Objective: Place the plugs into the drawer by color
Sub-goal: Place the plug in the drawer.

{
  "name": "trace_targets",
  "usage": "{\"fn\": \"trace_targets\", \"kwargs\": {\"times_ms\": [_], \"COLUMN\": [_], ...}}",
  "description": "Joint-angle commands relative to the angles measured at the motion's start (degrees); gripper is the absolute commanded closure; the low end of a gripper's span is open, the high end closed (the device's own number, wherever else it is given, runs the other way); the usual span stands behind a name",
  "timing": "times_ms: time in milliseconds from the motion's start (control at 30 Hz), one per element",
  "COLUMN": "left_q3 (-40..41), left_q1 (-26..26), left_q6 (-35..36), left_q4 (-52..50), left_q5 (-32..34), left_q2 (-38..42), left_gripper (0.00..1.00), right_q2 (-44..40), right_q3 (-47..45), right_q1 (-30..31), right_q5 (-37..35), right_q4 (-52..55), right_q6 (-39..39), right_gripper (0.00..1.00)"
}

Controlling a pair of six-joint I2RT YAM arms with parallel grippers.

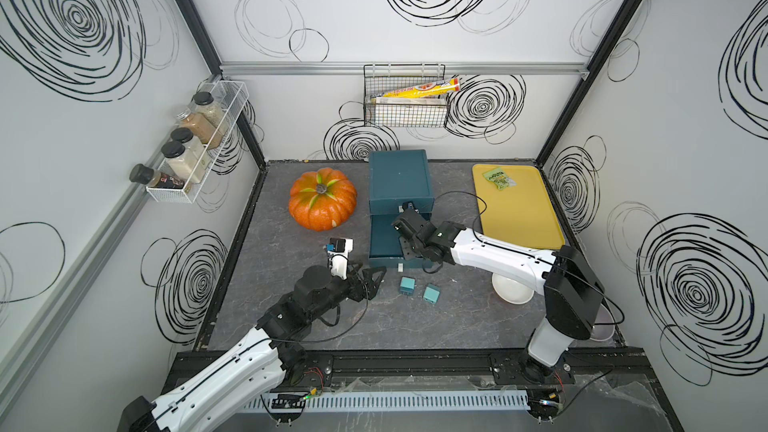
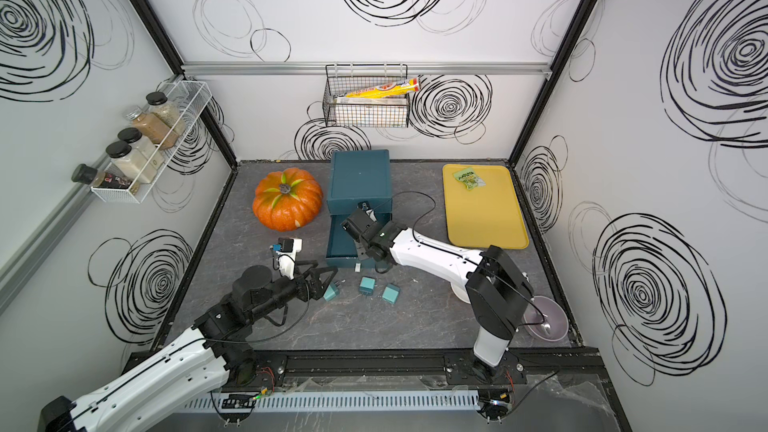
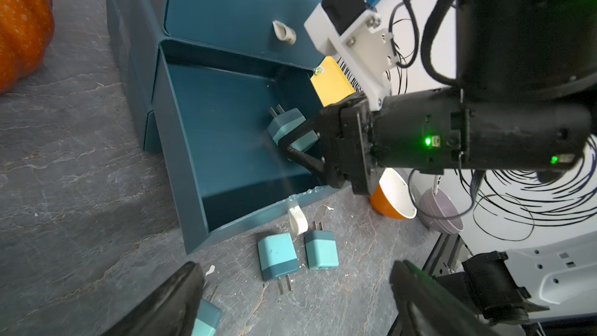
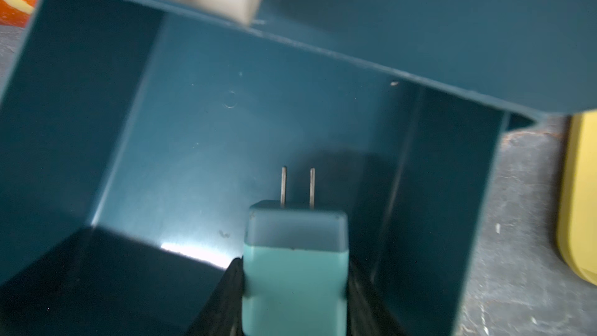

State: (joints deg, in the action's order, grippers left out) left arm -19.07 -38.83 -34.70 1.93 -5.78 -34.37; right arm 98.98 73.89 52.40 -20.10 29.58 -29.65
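**Teal plug (image 4: 295,269) about to land in the middle drawer (image 3: 226,143)**

Right hand (image 3: 284,146) has it pinched by the sides, prongs forward, low inside that pulled-out drawer of the chest (image 1: 399,176), so I'd guess a drop is next. Left hand (image 1: 374,280) is spread wide and empty, parked just in front of the chest beside three loose teal plugs (image 2: 366,284) on the tabletop (image 1: 436,326), probably next in line.
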Motion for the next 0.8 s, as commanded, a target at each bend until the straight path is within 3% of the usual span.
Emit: {"fn": "trace_targets", "kwargs": {"times_ms": [0, 200, 433, 700, 767], "left_q3": [-0.02, 0.17, -0.07, -1.01, -1.96], "left_q1": [0.24, 0.25, 0.25, 0.24, -0.13], "left_q6": [0.39, 0.33, 0.28, -0.08, 0.59], "left_q4": [3.27, 3.1, 2.94, -1.3, -2.0], "left_q5": [-0.63, -0.2, 0.07, 3.33, 2.79], "left_q2": [0.92, 1.84, 1.36, 0.16, -0.35], "left_gripper": [0.03, 0.03, 0.03, 0.04, 0.09], "right_q2": [1.75, 2.17, -0.81, -14.73, -18.78], "right_q3": [0.47, 1.73, 2.25, -5.23, -7.24], "right_q1": [-1.65, -1.64, -1.64, -1.44, -1.45], "right_q5": [2.73, 2.99, 4.01, 9.5, 11.31], "right_q4": [-0.64, 0.06, -0.01, -8.36, -8.09], "right_q6": [1.44, 1.43, 1.44, 4.68, 5.17], "right_gripper": [0.73, 0.5, 0.32, 0.36, 0.36]}}
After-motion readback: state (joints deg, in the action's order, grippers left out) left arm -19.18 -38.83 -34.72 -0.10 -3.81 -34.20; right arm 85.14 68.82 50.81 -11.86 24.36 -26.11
